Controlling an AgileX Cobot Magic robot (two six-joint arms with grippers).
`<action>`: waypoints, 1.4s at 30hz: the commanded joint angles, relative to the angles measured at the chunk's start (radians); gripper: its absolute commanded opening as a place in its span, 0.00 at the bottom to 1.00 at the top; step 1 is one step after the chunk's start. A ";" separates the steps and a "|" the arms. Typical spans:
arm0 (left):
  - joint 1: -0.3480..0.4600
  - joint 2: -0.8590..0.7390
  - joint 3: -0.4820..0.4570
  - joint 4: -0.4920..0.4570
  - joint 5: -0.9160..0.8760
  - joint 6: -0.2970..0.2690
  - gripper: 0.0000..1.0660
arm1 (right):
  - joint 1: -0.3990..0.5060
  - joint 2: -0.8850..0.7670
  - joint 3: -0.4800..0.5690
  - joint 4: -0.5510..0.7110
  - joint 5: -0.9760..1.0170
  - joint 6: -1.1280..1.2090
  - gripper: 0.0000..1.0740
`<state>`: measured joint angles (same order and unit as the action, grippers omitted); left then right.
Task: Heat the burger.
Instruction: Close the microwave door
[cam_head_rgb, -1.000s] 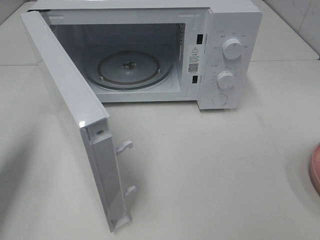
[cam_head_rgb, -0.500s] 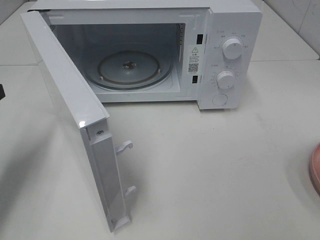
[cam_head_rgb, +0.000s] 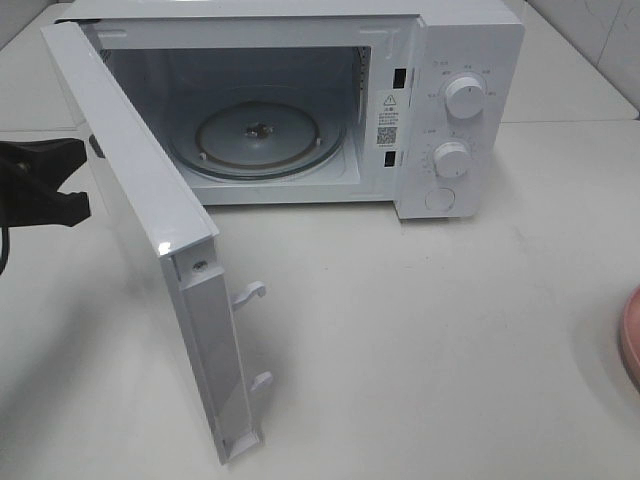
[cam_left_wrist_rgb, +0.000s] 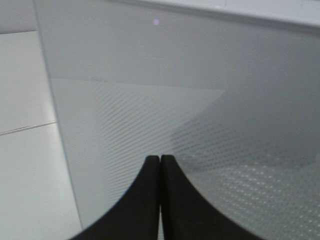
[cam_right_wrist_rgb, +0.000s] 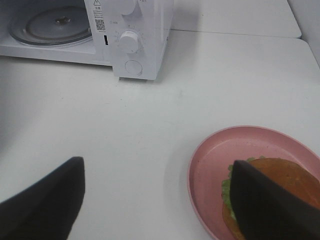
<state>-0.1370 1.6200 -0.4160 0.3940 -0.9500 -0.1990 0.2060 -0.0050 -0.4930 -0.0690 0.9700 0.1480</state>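
Note:
The burger (cam_right_wrist_rgb: 292, 182) lies on a pink plate (cam_right_wrist_rgb: 215, 165) in the right wrist view, its brown bun and green lettuce partly hidden behind one finger. My right gripper (cam_right_wrist_rgb: 157, 167) hangs open above the table just short of the plate, holding nothing. Only the plate's rim (cam_head_rgb: 630, 340) shows at the right edge of the exterior high view, and the burger is out of that view. The white microwave (cam_head_rgb: 450, 100) stands open with its glass turntable (cam_head_rgb: 258, 138) bare. My left gripper (cam_head_rgb: 62, 185) is shut and empty, its fingertips (cam_left_wrist_rgb: 152, 167) close to the outer face of the door (cam_left_wrist_rgb: 200, 100).
The microwave door (cam_head_rgb: 140, 200) swings far out to the left, with its latch hooks (cam_head_rgb: 250, 293) jutting from the free edge. Two knobs (cam_head_rgb: 465, 97) and a round button sit on the control panel. White tabletop (cam_head_rgb: 420, 330) stretches between the microwave and the plate.
My left gripper has come into the exterior high view from the left edge and now sits beside the open door. Nothing else has moved.

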 joint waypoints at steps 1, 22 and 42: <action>-0.029 0.010 -0.022 -0.007 -0.013 -0.009 0.00 | -0.007 -0.027 -0.001 0.004 -0.009 0.005 0.70; -0.200 0.148 -0.196 -0.079 0.006 -0.012 0.00 | -0.007 -0.027 -0.001 0.004 -0.009 0.006 0.70; -0.348 0.298 -0.466 -0.177 0.133 -0.009 0.00 | -0.005 -0.027 -0.001 0.004 -0.009 0.006 0.70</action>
<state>-0.4640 1.9040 -0.8390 0.2390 -0.8470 -0.2030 0.2060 -0.0050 -0.4930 -0.0690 0.9700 0.1480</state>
